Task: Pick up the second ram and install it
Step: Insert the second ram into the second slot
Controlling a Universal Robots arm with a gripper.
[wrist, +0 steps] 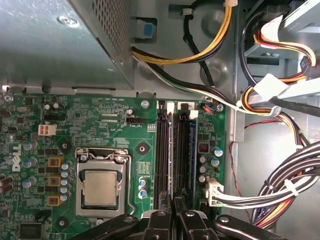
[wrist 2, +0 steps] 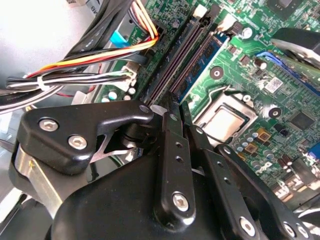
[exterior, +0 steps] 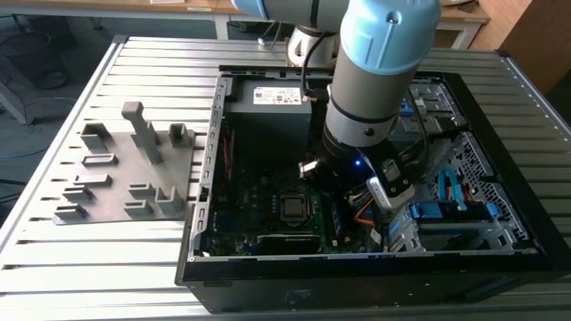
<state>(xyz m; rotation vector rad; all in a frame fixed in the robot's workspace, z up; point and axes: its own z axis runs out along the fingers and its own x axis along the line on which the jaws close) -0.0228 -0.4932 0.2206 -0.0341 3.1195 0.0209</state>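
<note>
Evidently the second ram (wrist 2: pixel 210 55), as I read it, stands seated in a slot just beside and ahead of the gripper (wrist: pixel 172 207). I judge it light, stiff and fragile, best pinched along its top edge. Jaws nearly closed; whether they pinch anything I cannot tell. Computer case (exterior: pixel 200 200) holds motherboard (wrist: pixel 125 130) and cables (wrist: pixel 280 190).

The tool (exterior: pixel 335 175) hangs inside the open computer case (exterior: pixel 499 87) on the counter (exterior: pixel 160 267), right above the memory slots (wrist: pixel 172 145). The processor socket (wrist: pixel 101 186) sits just beside those slots on the motherboard (wrist: pixel 90 120). Well apart from the tool, outside the case toward the exterior view's left, lies the holder tray (exterior: pixel 107 194)
</note>
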